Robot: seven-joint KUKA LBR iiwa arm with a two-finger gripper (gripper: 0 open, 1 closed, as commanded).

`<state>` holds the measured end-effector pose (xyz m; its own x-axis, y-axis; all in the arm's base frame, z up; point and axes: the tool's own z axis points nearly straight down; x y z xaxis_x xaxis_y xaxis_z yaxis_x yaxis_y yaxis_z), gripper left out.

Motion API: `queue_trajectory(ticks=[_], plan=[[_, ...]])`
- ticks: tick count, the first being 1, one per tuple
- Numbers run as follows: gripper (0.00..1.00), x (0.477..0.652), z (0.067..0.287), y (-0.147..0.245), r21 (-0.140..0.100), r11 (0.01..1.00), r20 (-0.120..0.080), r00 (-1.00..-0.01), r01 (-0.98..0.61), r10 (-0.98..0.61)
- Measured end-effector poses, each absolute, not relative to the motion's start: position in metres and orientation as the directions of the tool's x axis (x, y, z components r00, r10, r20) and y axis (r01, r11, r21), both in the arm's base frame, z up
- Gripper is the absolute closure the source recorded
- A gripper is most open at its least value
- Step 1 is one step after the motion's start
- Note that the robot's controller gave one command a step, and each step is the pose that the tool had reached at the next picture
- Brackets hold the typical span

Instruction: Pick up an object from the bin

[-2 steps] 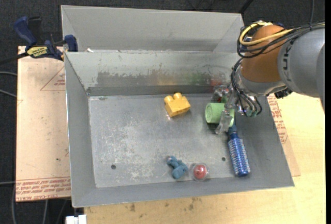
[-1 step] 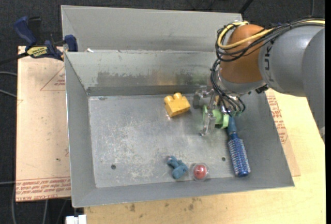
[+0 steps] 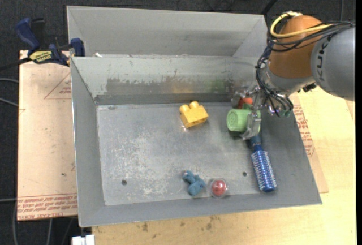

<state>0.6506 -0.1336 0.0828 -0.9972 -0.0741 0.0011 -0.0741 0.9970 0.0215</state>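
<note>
Hovering low at the bin's right side, green cylinder on the gripper's left

- Gripper (image 3: 253,119): down inside the grey bin (image 3: 141,153), near the right wall, below the arm's orange wrist cover (image 3: 291,48). Cables and wrist hardware crowd it, so I cannot tell whether it is open or closed.
- Nearest thing: a short green cylinder (image 3: 237,120), cup-like, apparently on its side with a round face turned toward the left of the view. It lies on the gripper's left, right against it or touching. Whether it is actually gripped cannot be made out.
- Next nearest: a blue round hairbrush (image 3: 262,169), just below the gripper. Its long axis runs down the view, slanting a little right, with the handle end up near the gripper and the bristled head toward the near wall.
- Further off: a yellow toy brick (image 3: 193,114) at mid-floor, and a small blue figure (image 3: 194,183) and a pink ball (image 3: 218,187) side by side near the front wall. All three are well apart from the gripper.
- Judgement: the green cylinder is the likely target. The grasp turns on that small leftward offset. A grip across the curved sides could let it roll free, and the brush handle close below leaves little room.
</note>
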Motion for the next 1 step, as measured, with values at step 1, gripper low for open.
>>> queue_trajectory(ticks=[1], plan=[[1.0,0.6457,0.0781,-0.1298,0.022,0.996,0.023,-0.996,-0.086,-0.087]])
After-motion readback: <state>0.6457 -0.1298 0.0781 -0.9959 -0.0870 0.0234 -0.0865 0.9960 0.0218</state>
